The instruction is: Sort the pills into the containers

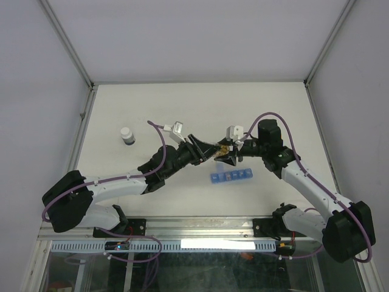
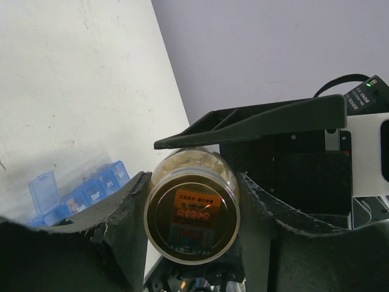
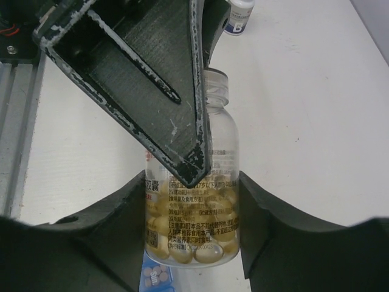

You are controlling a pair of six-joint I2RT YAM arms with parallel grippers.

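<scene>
- From above, the pill bottle (image 1: pixel 223 149) is mostly hidden where the two grippers meet over the middle of the table (image 1: pixel 182 109); only a yellowish glint shows.
- In the right wrist view, a dark finger of the left gripper (image 1: pixel 209 151) crosses the bottle's upper left and covers part of its label.
- The pill organiser (image 1: pixel 231 176) is cut off at the bottom edge of that view, showing one compartment with small round pills.
- In the left wrist view the strip is partly hidden behind a finger; one lid stands up, and the day labels are hard to read.
- The left gripper is clenched on the bottle's cap end, fingers pressed to both sides.
- The right gripper (image 3: pixel 193 201) grasps the bottle's body, a finger against each side.
- The blue organiser lies flat on the table just near and right of the joined grippers, beneath the bottle and touching neither gripper.
- A small white-capped bottle (image 1: pixel 127 135) stands well apart at far left.
</scene>
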